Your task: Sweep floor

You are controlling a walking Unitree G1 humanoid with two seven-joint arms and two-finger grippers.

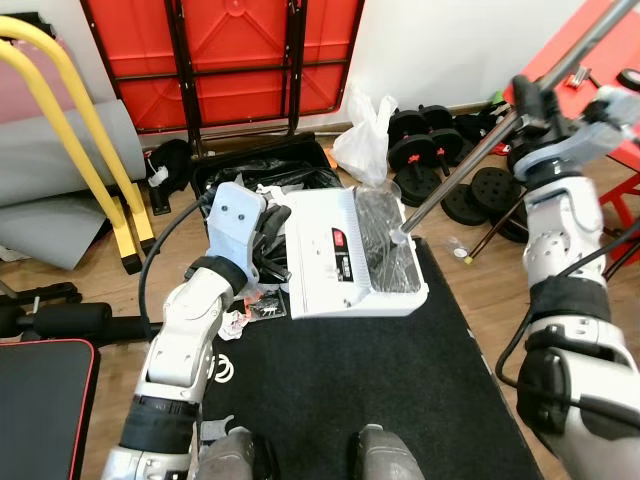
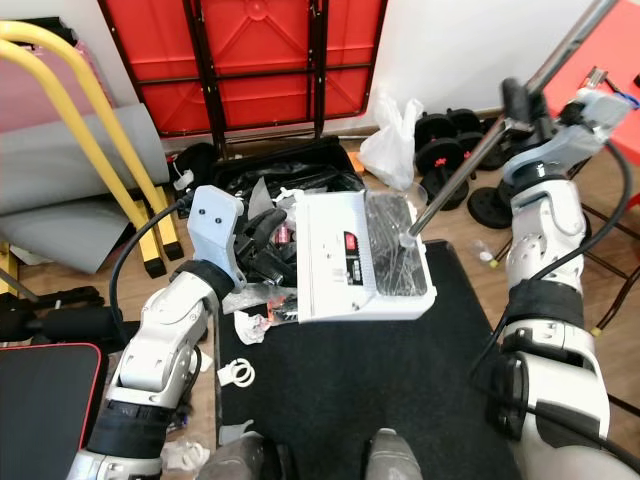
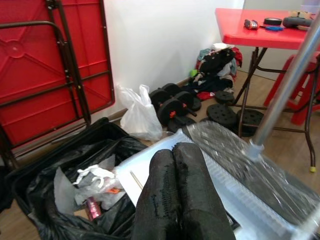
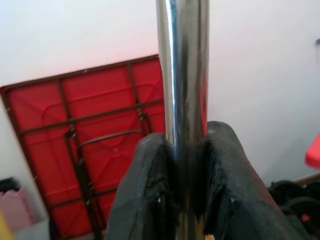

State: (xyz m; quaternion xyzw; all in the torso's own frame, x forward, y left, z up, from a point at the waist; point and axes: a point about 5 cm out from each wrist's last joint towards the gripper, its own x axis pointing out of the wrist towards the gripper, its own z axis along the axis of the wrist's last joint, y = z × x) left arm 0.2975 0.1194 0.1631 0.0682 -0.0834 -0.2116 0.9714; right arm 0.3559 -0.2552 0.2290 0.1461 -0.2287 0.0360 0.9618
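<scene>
A white dustpan (image 1: 330, 255) is held up over the edge of a black mat (image 1: 360, 390), and my left gripper (image 1: 274, 243) is shut on its left side. In the left wrist view the two black fingers (image 3: 165, 190) press together with the pan (image 3: 220, 165) just beyond them. A broom's clear bristle head (image 1: 385, 240) lies in the pan. Its metal handle (image 1: 470, 150) slants up to the right, where my right gripper (image 1: 528, 108) is shut around the handle (image 4: 182, 100). Crumpled litter (image 1: 250, 308) lies on the floor under the pan's left edge.
A bin lined with a black bag (image 1: 250, 175) holding rubbish stands just behind the dustpan. Beyond are a white plastic bag (image 1: 365, 140), dumbbells and weight plates (image 1: 425, 150), a folded red table (image 1: 230, 60), a yellow frame (image 1: 80, 150) and a red table (image 1: 590, 50) at right.
</scene>
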